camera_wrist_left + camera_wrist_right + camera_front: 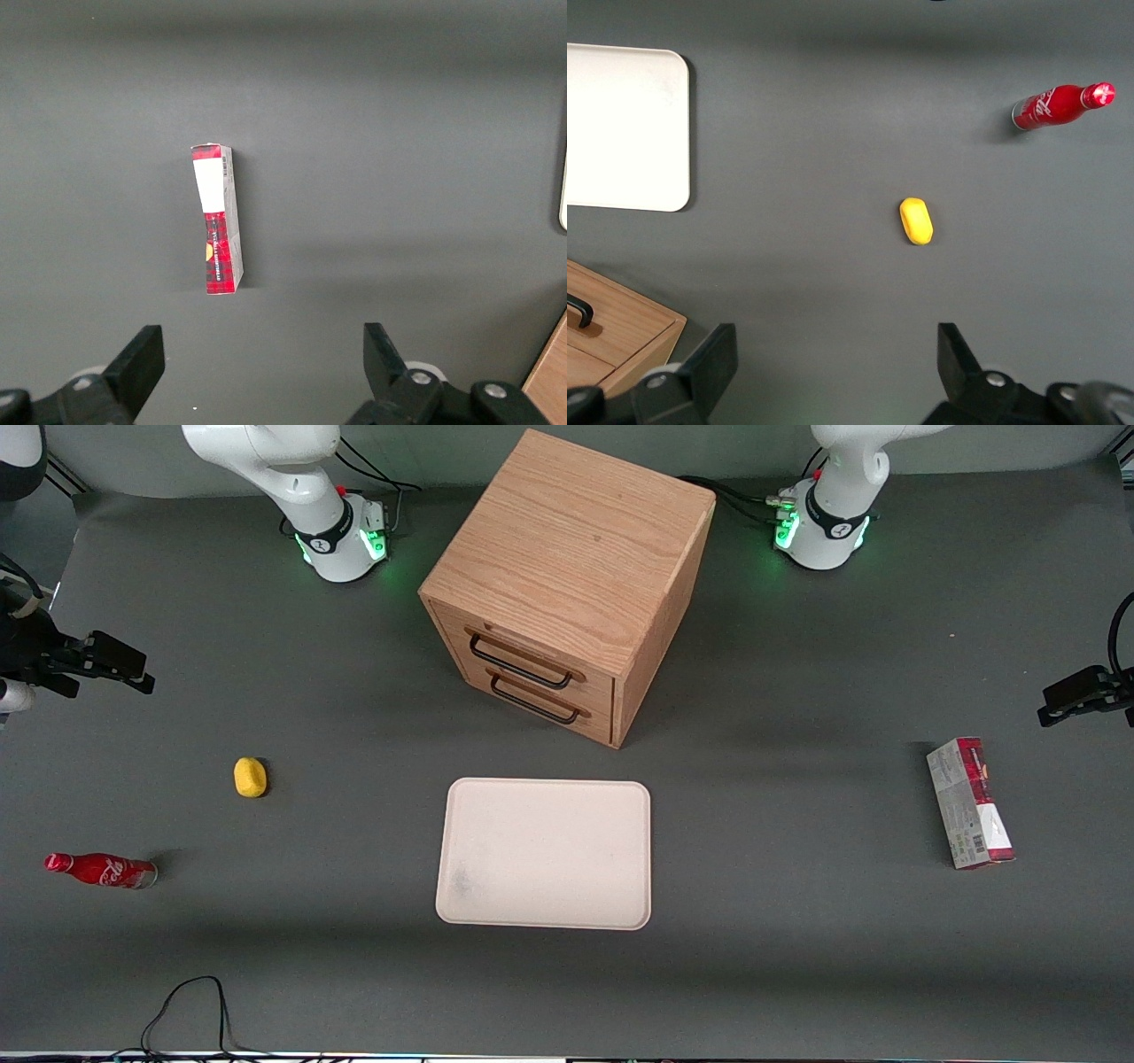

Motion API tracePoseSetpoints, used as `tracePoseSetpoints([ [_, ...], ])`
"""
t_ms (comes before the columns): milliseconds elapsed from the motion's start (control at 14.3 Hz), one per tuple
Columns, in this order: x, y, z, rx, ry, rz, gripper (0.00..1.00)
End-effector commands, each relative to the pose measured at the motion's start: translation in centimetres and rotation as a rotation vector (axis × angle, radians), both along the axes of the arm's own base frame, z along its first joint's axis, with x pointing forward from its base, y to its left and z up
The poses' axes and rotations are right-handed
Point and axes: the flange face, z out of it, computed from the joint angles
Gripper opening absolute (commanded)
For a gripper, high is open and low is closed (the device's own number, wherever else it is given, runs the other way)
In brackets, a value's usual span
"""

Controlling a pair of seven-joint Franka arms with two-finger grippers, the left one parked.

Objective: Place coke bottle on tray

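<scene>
The coke bottle point(102, 870) is small and red, with white script and a red cap. It lies on its side on the grey table toward the working arm's end, nearer the front camera than a small yellow object point(250, 777). It also shows in the right wrist view point(1059, 104). The cream tray point(545, 855) lies flat in front of the wooden drawer cabinet, with nothing on it; one end of it shows in the right wrist view point(625, 124). My gripper point(111, 666) hangs high above the working arm's end of the table, open and empty point(837, 354), well apart from the bottle.
The wooden two-drawer cabinet point(567, 576) stands mid-table, farther from the front camera than the tray; its corner shows in the right wrist view point(611, 341). The yellow object point(916, 220) lies between bottle and cabinet. A red-and-grey carton point(970, 802) lies toward the parked arm's end. A black cable point(190, 1010) loops at the near edge.
</scene>
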Motion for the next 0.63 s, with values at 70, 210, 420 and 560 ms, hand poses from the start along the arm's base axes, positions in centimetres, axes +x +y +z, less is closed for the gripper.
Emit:
tracePoseSetpoints([
  [70,0.22,0.07,0.39,0.0,0.004,-0.021,1.0],
  [210,0.3,0.05,0.22,-0.002,0.007,-0.021,1.0],
  [420,0.3,0.15,0.08,0.0,0.01,-0.02,1.0],
  [560,0.34,0.08,-0.08,0.002,0.013,-0.023,1.0],
])
